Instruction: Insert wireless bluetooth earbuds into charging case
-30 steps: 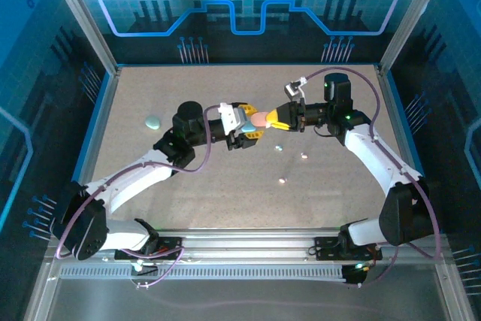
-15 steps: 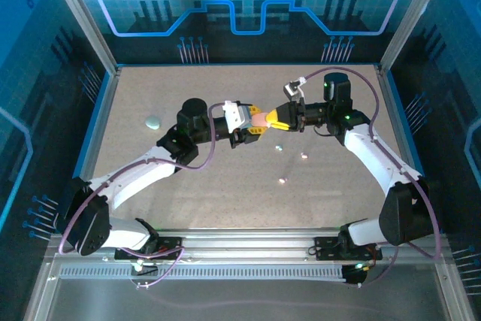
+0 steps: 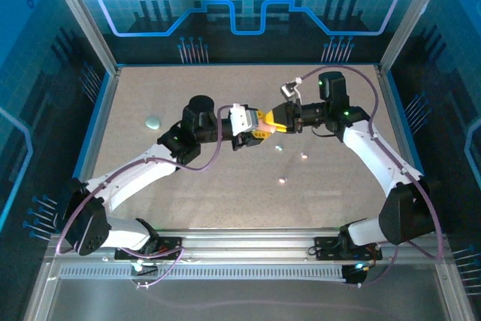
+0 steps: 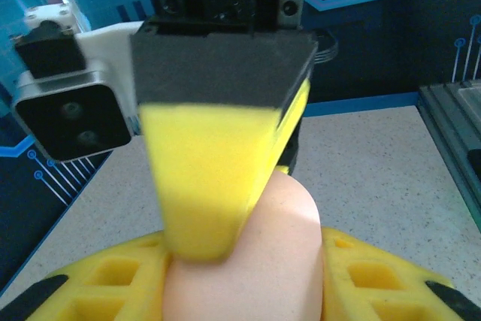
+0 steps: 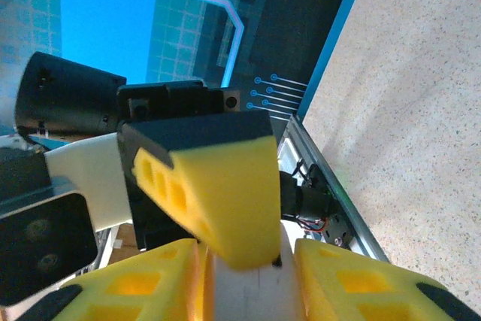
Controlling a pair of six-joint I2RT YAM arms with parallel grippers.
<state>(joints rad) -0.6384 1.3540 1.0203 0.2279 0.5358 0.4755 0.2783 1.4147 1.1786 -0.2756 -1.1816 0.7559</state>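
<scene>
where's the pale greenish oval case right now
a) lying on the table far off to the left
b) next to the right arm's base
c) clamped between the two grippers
a: the pale oval case lies alone on the table, well to the left of the left gripper and the right gripper, which meet on a pink case instead.

Speckled beige table (image 3: pixel 225 201), pale oval case (image 3: pixel 153 121) far left, three tiny earbuds (image 3: pixel 282 180) centre-right.

arms reach inward, left claw (image 3: pixel 254 127) clamped and right claw (image 3: pixel 272 119) closing, interlocked tip to tip
</scene>
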